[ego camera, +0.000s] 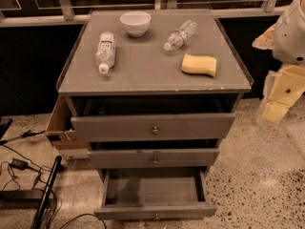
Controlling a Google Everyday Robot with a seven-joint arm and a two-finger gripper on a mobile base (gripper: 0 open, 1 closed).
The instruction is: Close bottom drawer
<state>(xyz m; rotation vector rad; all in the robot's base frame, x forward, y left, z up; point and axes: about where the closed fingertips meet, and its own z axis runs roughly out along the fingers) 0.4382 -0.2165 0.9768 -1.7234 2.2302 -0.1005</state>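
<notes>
Camera view: drawer [155, 210] open, gripper [279, 100] right

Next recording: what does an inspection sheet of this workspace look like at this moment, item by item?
Surface: grey cabinet top, flat, carrying four loose things.
Job's things: bottom drawer pulled far out; middle drawer and top drawer each partly open.
Clutter: white bowl upright; left bottle and right bottle lying on their sides; yellow sponge; cardboard box against the cabinet's left side.
Grippers: pincer at the right edge, beside the cabinet, apart from every drawer.
Cables: black cables on the floor at left.
Surroundings: speckled floor; railing behind.
</notes>
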